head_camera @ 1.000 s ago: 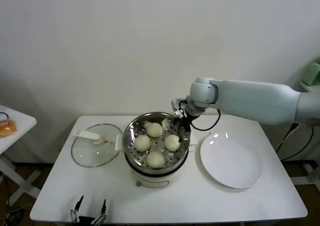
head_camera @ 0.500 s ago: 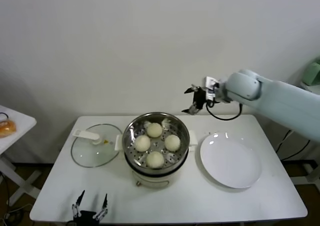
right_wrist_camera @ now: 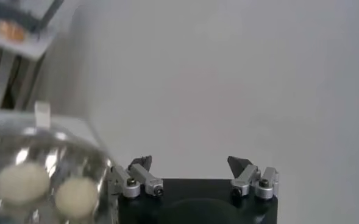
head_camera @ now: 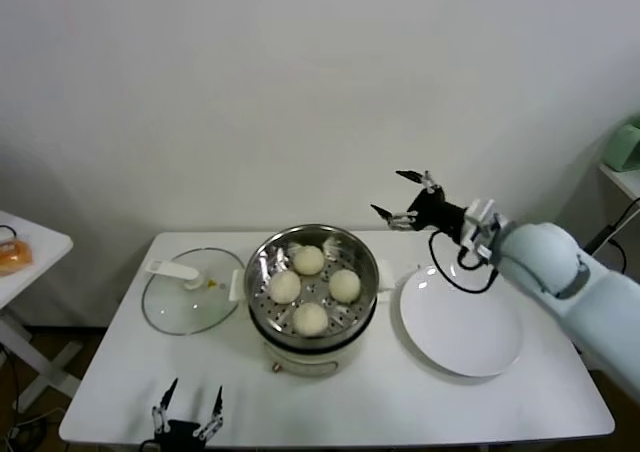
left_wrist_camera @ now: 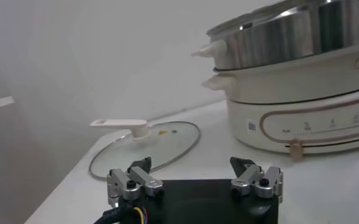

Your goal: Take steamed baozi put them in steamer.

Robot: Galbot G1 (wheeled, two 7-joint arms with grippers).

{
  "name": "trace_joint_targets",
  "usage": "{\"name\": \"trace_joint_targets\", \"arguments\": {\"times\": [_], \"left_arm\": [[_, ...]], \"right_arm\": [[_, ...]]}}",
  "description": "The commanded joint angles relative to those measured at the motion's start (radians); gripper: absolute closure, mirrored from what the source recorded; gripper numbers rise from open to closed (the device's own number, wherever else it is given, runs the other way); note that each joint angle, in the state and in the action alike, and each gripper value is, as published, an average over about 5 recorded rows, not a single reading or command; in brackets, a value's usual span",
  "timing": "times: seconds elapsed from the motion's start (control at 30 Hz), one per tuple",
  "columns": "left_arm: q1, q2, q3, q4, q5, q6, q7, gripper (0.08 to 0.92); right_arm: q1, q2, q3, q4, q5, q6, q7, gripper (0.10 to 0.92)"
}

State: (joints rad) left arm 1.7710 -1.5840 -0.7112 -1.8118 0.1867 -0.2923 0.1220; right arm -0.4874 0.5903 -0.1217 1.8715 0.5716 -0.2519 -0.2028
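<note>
Now, what I see from my station:
Baozi: four steamed baozi (head_camera: 310,288) sit on the perforated tray inside the steamer (head_camera: 313,294).
Right gripper (head_camera: 402,196): I have it raised in the air, above and to the right of the steamer, fingers spread, holding nothing.
Left gripper (head_camera: 187,412): low at the table's (head_camera: 560,392) front edge, fingers apart, empty.
Plate (head_camera: 461,321): right of the steamer.
Glass lid (head_camera: 192,289): flat, left of it.

Left tool (head_camera: 186,424) cut off by head view's bottom edge. Steamer (left_wrist_camera: 301,91) cropped at top and side in left wrist view; buns unseen there. Steamer and buns (right_wrist_camera: 22,182) blurred, partly cropped in right wrist view. Orange item (head_camera: 12,256) on side table (head_camera: 30,234) cut off, unidentifiable.
</note>
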Motion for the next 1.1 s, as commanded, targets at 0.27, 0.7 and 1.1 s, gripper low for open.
{"name": "trace_joint_targets", "arguments": {"times": [0.27, 0.7, 1.1], "left_arm": [[-0.010, -0.001, 0.007, -0.005, -0.022, -0.006, -0.005, 0.177], [-0.002, 0.001, 0.004, -0.025, -0.042, -0.013, -0.008, 0.177], [0.001, -0.008, 0.008, -0.041, -0.040, -0.009, -0.007, 0.177]], "right_arm": [[-1.272, 0.686, 0.761, 0.088, -0.280, 0.726, 0.057, 0.203], [-1.357, 0.776, 0.658, 0.013, -0.273, 0.874, 0.065, 0.203], [-1.349, 0.768, 0.650, 0.003, -0.255, 0.871, 0.080, 0.203]]}}
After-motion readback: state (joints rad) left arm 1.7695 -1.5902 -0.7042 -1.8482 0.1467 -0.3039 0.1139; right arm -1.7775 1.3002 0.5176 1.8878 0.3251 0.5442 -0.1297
